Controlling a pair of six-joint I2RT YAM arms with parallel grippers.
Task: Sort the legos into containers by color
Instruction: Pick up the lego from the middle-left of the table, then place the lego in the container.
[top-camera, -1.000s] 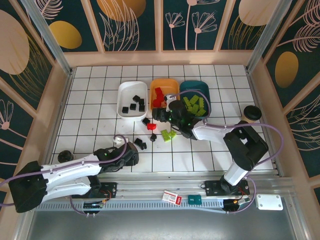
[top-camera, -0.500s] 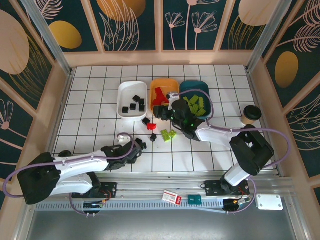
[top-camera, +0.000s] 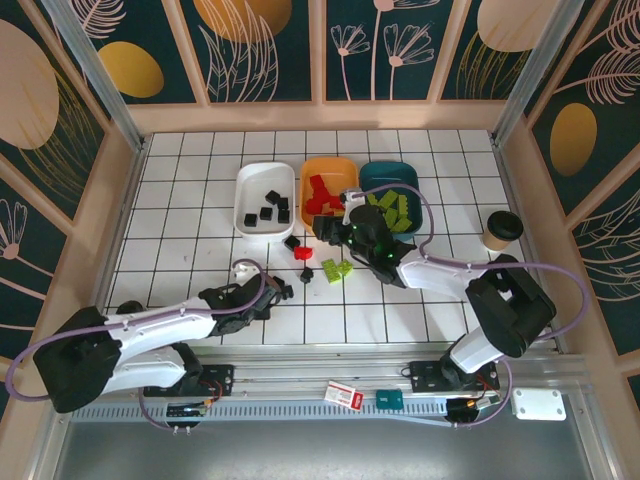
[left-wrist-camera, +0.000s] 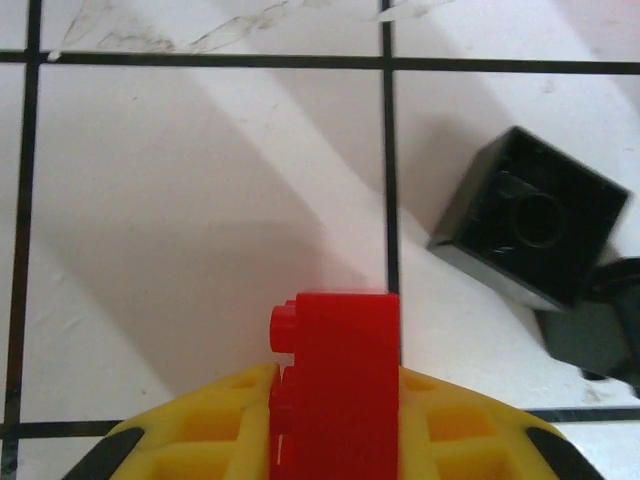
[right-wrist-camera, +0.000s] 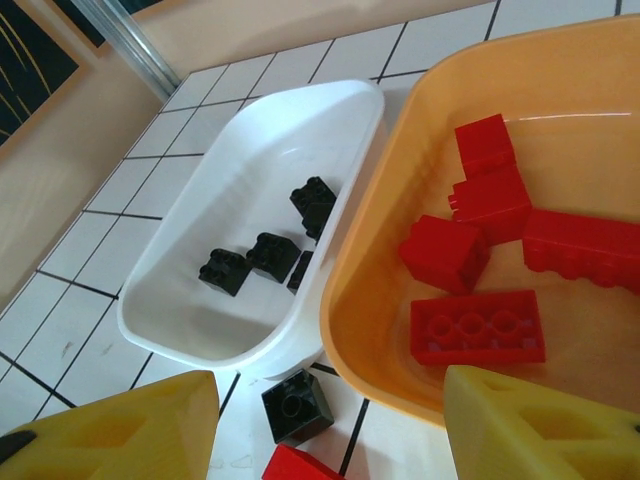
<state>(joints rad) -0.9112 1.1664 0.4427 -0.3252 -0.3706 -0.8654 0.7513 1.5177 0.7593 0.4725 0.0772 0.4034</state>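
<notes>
— The left end effector (left-wrist-camera: 335, 425) is clamped on what?
— On a small red plastic brick (left-wrist-camera: 345, 340), over the white tiled surface (left-wrist-camera: 200, 200); a black plastic cube (left-wrist-camera: 525, 225) lies just beyond, rightward.
— The right end effector (right-wrist-camera: 330, 440)?
— Held apart, empty, at the near rim of the shallow orange plastic tray (right-wrist-camera: 400, 170).

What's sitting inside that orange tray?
Red legos, at least five, lie loose in the orange tray. From above, the right gripper covers the tray's near right corner, so anything there can't be seen.
</notes>
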